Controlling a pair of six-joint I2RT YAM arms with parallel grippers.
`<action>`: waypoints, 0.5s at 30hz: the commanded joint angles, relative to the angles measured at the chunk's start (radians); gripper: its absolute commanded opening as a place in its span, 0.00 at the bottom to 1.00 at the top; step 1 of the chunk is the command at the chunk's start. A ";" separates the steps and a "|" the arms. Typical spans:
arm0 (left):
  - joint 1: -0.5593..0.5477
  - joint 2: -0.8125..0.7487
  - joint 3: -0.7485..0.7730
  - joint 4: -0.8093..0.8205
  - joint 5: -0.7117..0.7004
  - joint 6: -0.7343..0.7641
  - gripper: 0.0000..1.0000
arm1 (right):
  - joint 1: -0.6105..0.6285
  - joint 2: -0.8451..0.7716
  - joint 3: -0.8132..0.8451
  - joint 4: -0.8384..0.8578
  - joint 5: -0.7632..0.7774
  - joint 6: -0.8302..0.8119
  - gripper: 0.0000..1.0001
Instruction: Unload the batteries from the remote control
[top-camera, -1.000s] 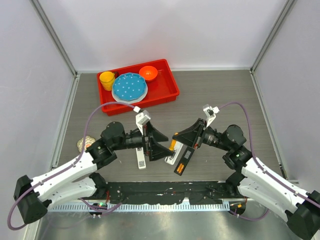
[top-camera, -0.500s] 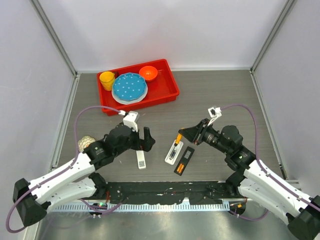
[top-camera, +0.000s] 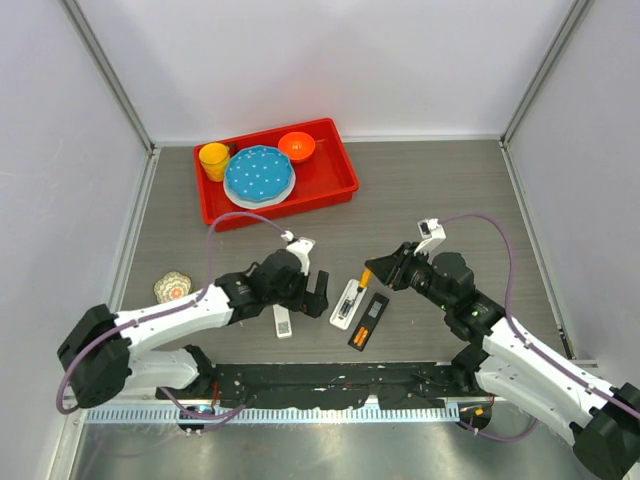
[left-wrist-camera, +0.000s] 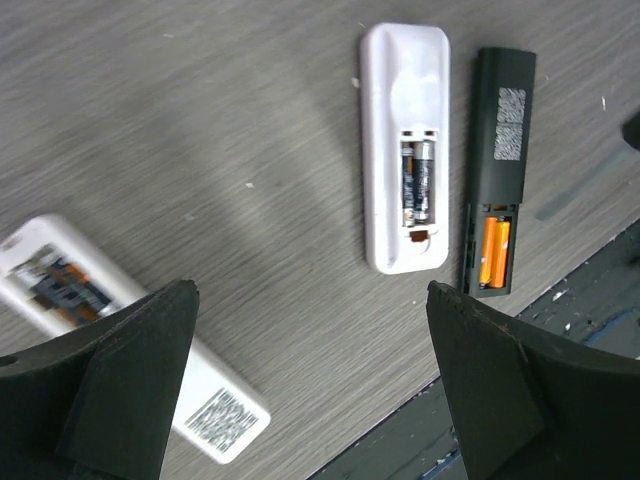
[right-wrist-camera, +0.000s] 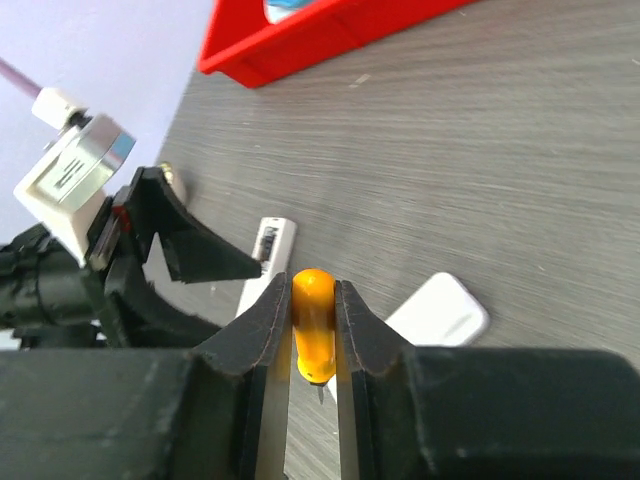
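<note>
Three remotes lie back-up with their compartments uncovered. The middle white remote (top-camera: 348, 303) (left-wrist-camera: 405, 200) holds dark batteries (left-wrist-camera: 418, 185). To its right, the black remote (top-camera: 368, 320) (left-wrist-camera: 498, 170) holds orange batteries (left-wrist-camera: 493, 255). The left white remote (top-camera: 283, 320) (left-wrist-camera: 100, 330) holds dark and orange batteries (left-wrist-camera: 60, 285). My left gripper (top-camera: 312, 290) (left-wrist-camera: 310, 290) hangs open and empty over the table between the two white remotes. My right gripper (top-camera: 372, 272) (right-wrist-camera: 313, 285) is shut on an orange-handled screwdriver (right-wrist-camera: 313, 330), just beyond the middle remote's far end.
A red tray (top-camera: 335, 185) at the back left carries a yellow cup (top-camera: 213, 160), a blue plate (top-camera: 259, 174) and an orange bowl (top-camera: 296, 146). A small patterned object (top-camera: 172, 287) lies by the left wall. A dark rail (top-camera: 330, 380) runs along the table's near edge.
Both grippers have dropped lower and drawn apart from over the middle white remote. The right one has moved back right with the screwdriver. The left one has stayed open.
</note>
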 joint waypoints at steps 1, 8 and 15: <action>-0.056 0.119 0.036 0.147 0.053 0.011 1.00 | -0.049 0.030 -0.007 0.005 0.049 0.023 0.01; -0.174 0.343 0.170 0.158 0.030 0.044 0.98 | -0.268 0.066 -0.039 0.063 -0.183 0.076 0.01; -0.249 0.479 0.256 0.102 -0.074 0.049 0.97 | -0.391 0.023 -0.087 0.069 -0.289 0.096 0.01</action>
